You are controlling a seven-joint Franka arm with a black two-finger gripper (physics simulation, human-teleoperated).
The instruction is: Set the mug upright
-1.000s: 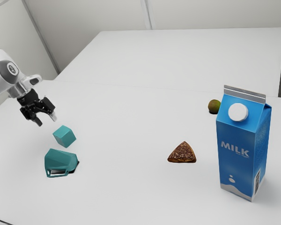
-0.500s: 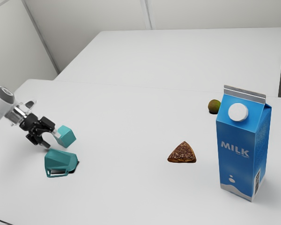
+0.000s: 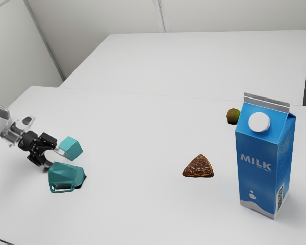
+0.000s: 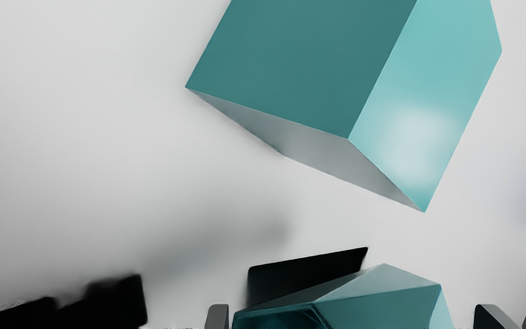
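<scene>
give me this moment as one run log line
gripper: open, by mug | mug: on its side, not gripped | teal cube: near mug

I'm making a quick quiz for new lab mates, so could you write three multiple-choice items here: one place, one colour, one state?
1. Which stands farthest toward the exterior view's right?
A) cube
B) milk carton
C) brown wedge

2. What colour is the carton's round cap?
A) white
B) red
C) green

3. How is the mug set?
A) upright
B) upside down
C) on its side

1 B: it is near that view's right edge.
2 A: the cap is plain white.
3 C: its wall lies along the table.
</scene>
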